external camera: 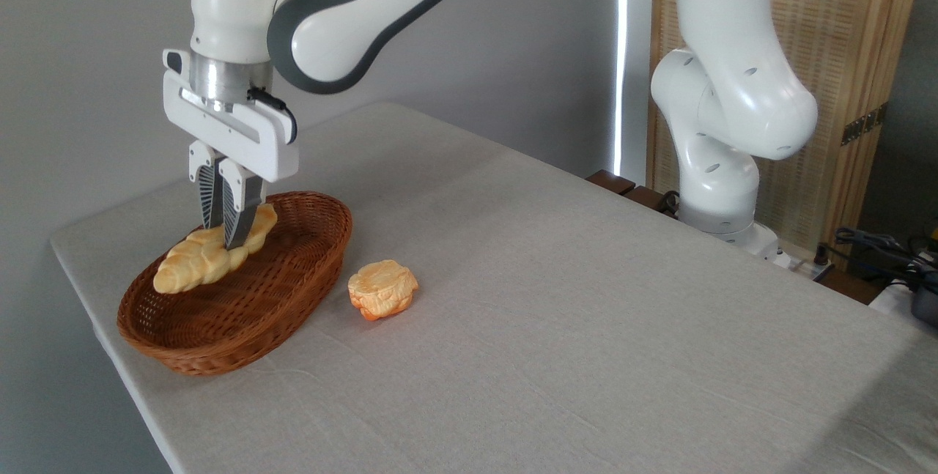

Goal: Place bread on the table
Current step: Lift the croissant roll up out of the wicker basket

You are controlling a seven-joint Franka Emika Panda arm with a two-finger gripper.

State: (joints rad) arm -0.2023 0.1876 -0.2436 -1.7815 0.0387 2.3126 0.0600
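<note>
A Franka Panda arm reaches down over a brown oval wicker basket (242, 313) near the left corner of the table (586, 327), its gripper (227, 239) pointing down at a slight tilt into the basket. The two ribbed fingers (236, 206) stand nearly together, pinched around the middle of the bread (198, 258), a long braided golden-yellow loaf. The loaf lies along the far rim of the basket, its tapered end toward the left; whether it is lifted clear of the wicker cannot be told. Just to the right of the basket, on the grey-beige cloth, sits a small round orange-tinged bun (382, 289). The arm's white base (722, 188) stands at the table's far right edge.
</note>
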